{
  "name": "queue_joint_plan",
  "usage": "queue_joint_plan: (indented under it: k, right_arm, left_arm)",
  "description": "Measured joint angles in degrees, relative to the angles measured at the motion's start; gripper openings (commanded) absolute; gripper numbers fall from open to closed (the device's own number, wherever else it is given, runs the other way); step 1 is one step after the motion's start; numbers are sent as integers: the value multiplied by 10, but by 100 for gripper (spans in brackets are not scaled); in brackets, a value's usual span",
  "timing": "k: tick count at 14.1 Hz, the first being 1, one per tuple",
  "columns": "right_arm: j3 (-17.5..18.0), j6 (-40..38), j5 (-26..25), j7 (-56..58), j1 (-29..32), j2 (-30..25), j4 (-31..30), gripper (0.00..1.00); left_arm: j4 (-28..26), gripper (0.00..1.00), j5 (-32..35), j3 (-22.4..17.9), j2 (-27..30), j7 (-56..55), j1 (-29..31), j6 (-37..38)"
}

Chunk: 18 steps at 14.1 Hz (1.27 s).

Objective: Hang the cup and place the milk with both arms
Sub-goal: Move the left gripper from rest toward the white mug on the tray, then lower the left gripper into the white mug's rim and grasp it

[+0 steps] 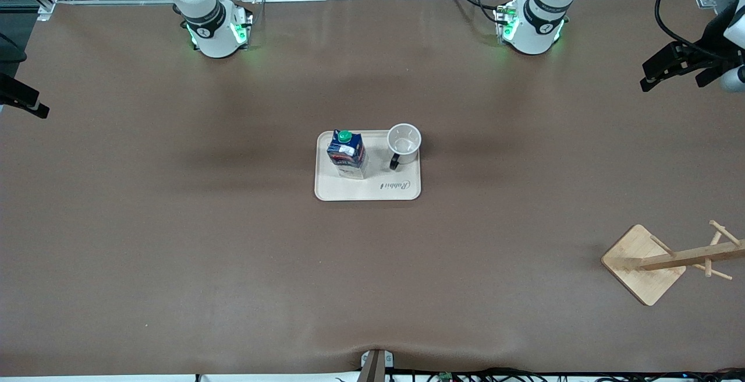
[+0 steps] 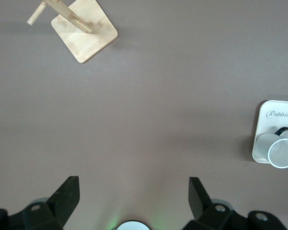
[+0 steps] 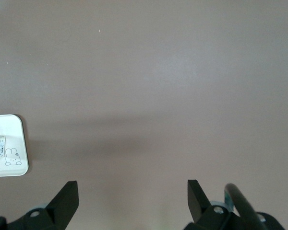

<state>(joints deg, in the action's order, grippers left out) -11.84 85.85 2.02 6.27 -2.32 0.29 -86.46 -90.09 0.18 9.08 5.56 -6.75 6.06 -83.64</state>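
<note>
Cup and milk upright, side by side on a tray, frame centre.
Left tool and right tool released, raised over bare tabletop; wooden rack lower right.

Light is even and soft from overhead, leaving the brown desk moderately bright with no hard glare. Broad, faint shadows lie beside the tray toward both ends of the desk. Green glow spills around the arm bases. The front view is crisp; the mug in the left wrist view looks slightly soft.
</note>
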Motion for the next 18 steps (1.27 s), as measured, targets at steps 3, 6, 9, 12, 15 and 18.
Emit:
queue_joint_plan:
  k: [3,6,9,12,15,18]
  right_arm:
    - [-1,0,0,0,0,2,0,100]
    - [-1,0,0,0,1,2,0,100]
    - [-1,0,0,0,1,2,0,100]
    - [-2,0,0,0,1,2,0,100]
    - [-2,0,0,0,1,2,0,100]
    - [-2,0,0,0,2,2,0,100]
  left_arm:
    - [0,100,0,0,0,0,0,0]
    - [0,100,0,1,-2,0,-1,0]
    - [1,100,0,3,-11,0,-2,0]
    - [0,100,0,29,-30,-38,-3,-3]
    - [-11,100,0,86,-57,-108,-6,-33]
    - [-38,100,0,130,-78,-140,-8,-76]
